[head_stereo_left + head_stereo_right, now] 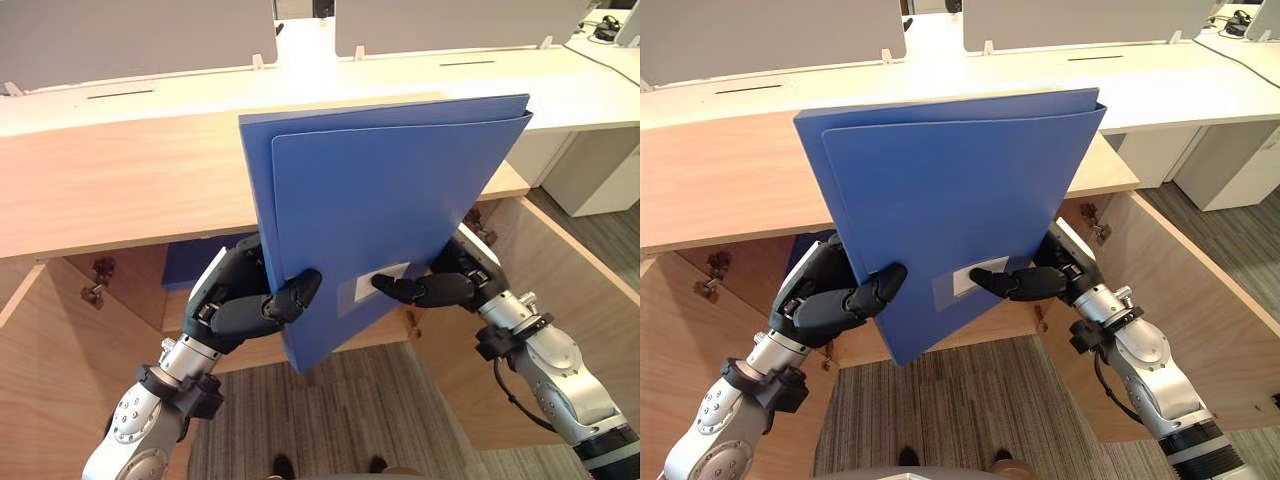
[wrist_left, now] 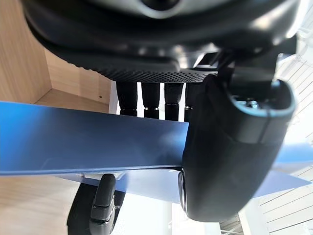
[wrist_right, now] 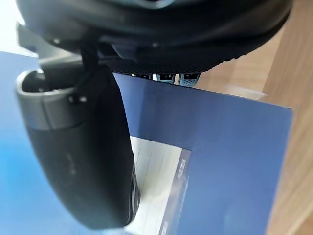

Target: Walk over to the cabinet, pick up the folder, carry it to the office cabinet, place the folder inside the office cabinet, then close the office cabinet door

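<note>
Nearest, below the arms, lies the striped grey carpet (image 1: 340,400). Above it the left hand (image 1: 245,305) grips the blue folder (image 1: 390,190) by its lower part and the right hand is closing on it, one at each side. The left hand is clamped on it: the thumb lies across the front cover and the fingers (image 2: 149,98) are curled behind it. The right thumb's tip rests on the white label (image 1: 975,278) near the folder's lower edge. The folder is in the air, roughly upright and tilted so that one lower corner points down towards the carpet; its front cover faces the head camera. It is in front of the open wooden cabinet (image 1: 130,180), whose two doors stand swung out, the left door (image 1: 60,370) and the right door (image 1: 570,290) flanking the arms. Inside the cabinet, behind the left hand, something dark blue (image 1: 195,262) shows against the back wall; what it is cannot be told. Beyond the cabinet's top runs a white desk (image 1: 300,85) with grey dividers (image 1: 130,35) standing on it.
</note>
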Tool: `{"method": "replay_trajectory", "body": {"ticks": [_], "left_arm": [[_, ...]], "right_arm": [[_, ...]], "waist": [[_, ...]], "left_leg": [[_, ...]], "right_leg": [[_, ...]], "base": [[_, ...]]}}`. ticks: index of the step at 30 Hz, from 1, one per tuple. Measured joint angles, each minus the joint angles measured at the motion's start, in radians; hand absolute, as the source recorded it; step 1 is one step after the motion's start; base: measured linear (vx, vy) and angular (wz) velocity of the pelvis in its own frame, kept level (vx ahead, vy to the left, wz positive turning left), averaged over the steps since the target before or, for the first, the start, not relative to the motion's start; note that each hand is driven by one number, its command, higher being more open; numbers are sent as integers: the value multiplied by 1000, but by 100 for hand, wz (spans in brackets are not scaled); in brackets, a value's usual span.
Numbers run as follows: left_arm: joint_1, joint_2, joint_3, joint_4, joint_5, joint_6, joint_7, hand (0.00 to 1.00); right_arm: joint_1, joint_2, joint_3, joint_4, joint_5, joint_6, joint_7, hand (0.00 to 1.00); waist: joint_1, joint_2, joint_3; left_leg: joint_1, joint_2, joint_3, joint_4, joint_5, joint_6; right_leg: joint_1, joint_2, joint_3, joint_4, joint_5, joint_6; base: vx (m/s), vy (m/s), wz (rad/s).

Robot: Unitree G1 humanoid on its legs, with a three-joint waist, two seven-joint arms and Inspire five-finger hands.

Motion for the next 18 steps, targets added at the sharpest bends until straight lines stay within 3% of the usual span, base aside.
{"method": "replay_trajectory", "body": {"ticks": [4, 6, 7, 12, 15, 18], "left_arm": [[-1, -24, 11, 22, 33, -2, -10, 0], [-8, -84, 32, 22, 111, -7, -8, 0], [-17, -157, 60, 23, 186, -16, 14, 100], [-44, -350, 99, 24, 354, -67, 70, 100], [-25, -448, 119, 39, 533, -86, 129, 100], [14, -550, 213, 141, 698, -91, 242, 100]], "right_arm": [[3, 32, -7, 10, -1, 1, -3, 0], [14, 102, -38, 9, -12, 1, -1, 0], [17, 159, -47, -9, -23, 2, 7, 0], [40, 344, -79, -106, -113, 2, -2, 0], [40, 436, -96, -110, -148, 2, -55, 0], [41, 538, -157, -112, -162, 1, -127, 0]], "waist": [[6, 2, -1], [13, 2, -2], [16, 3, -2], [25, 2, -6], [33, 2, -14], [35, 2, -15]], "left_leg": [[-5, -1, -8, 0, 5, 0], [-10, -1, -14, 0, 9, 0], [-10, 0, -16, 0, 10, 0], [-16, -2, -29, 0, 14, 1], [-16, -4, -33, 0, 14, 1], [-16, -3, -33, -1, 14, 1]], "right_leg": [[-1, -1, -9, 0, 0, 0], [-3, 0, -15, 0, 1, -1], [-3, 0, -16, 0, 1, -1], [-3, -1, -27, 0, 1, -2], [-3, -3, -30, 0, 1, -2], [-4, -3, -30, 0, 1, -2]], "base": [[-18, -1, 7], [-15, -7, 7], [-15, -7, 4], [-16, -3, 8], [-18, 9, 3], [-10, 1, 0]]}}
